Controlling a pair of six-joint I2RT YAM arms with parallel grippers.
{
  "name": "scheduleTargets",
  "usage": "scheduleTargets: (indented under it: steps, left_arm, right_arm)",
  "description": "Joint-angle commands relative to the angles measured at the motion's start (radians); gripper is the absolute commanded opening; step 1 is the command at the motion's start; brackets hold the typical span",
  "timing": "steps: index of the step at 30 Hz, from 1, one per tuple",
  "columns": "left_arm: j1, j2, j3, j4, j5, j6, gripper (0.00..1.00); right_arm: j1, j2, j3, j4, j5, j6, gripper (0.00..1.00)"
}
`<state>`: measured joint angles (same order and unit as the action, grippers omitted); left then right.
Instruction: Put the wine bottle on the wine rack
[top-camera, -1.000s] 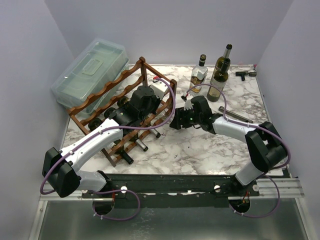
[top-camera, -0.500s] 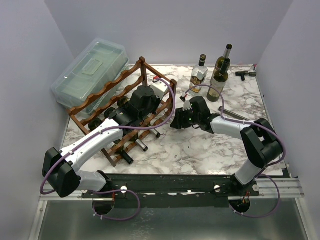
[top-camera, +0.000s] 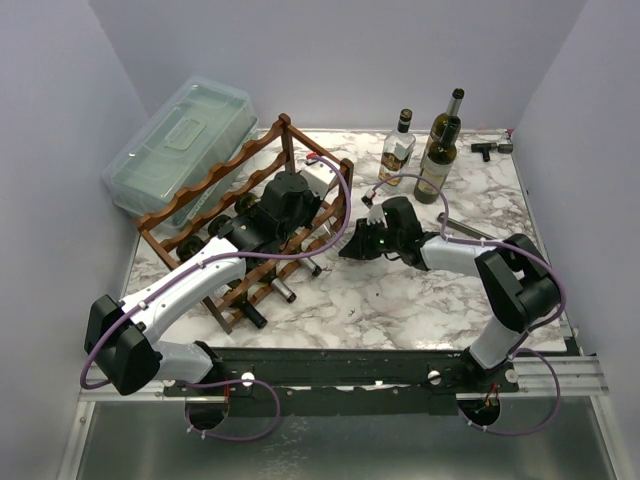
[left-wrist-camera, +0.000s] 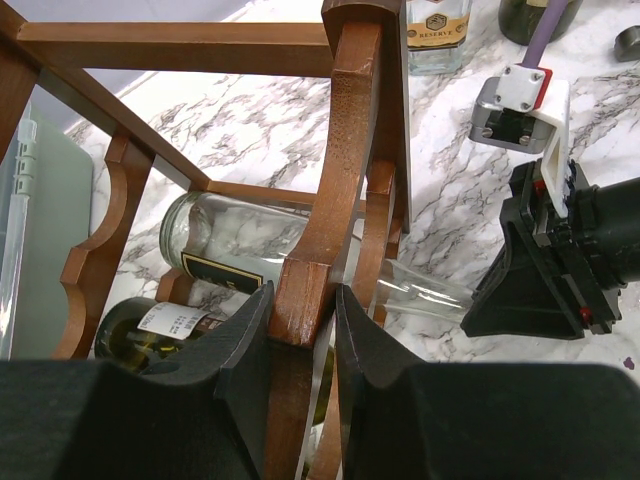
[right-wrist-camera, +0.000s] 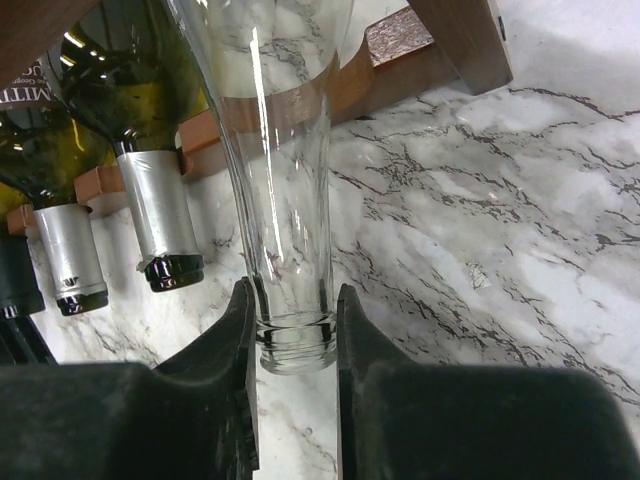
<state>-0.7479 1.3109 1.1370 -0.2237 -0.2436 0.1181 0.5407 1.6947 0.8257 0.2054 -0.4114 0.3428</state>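
The clear bottle (right-wrist-camera: 285, 150) lies on its side in the rack (top-camera: 215, 175). Its body is inside the frame and its neck crosses a scalloped rail and sticks out of the rack's right side, over the table (top-camera: 400, 290).

The right gripper (right-wrist-camera: 293, 330) is clenched on that neck just behind the lip, one finger pressed to each side of the glass. The mouth of the bottle sits between the fingers, above the marble.

In the left wrist view the same bottle shows a flat base and a dark label. It rests behind an upright wavy rail of the rack, and the right gripper meets its neck just outside the rack.

The left gripper (left-wrist-camera: 302, 300) is clamped on that wavy rail, with a finger against each face of the wood. It grips the rack at its right end, near the corner post.

Green bottles (right-wrist-camera: 150, 215) with silver foil necks lie in the rack beside the clear one, their mouths pointing out the same side. One of them carries a white label and lies beside the clear bottle in the same tier.

Three more bottles (top-camera: 438, 155) stand upright on the table, well apart from the rack on its far right. A plastic box (top-camera: 180, 135) with a lid sits against the rack's far left side.
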Motion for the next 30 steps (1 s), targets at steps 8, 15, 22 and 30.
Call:
scheduleTargets:
  steps: [8,15,22,30]
  left_arm:
    - [-0.023,0.035,-0.002,-0.029,0.075,-0.012,0.00]
    - [-0.023,0.035,-0.002,-0.028,0.073,-0.011,0.00]
    - [-0.024,0.039,-0.002,-0.028,0.079,-0.013,0.00]
    - [-0.024,0.040,-0.001,-0.028,0.096,-0.021,0.00]
  right_arm:
    - [0.013,0.085,-0.029,0.102,0.001,0.000,0.01]
    - [0.012,0.123,0.007,0.137,0.007,0.005,0.01]
    - [0.013,0.145,0.061,0.135,0.013,-0.009,0.01]
    - [0.013,0.171,0.085,0.179,0.022,0.023,0.01]
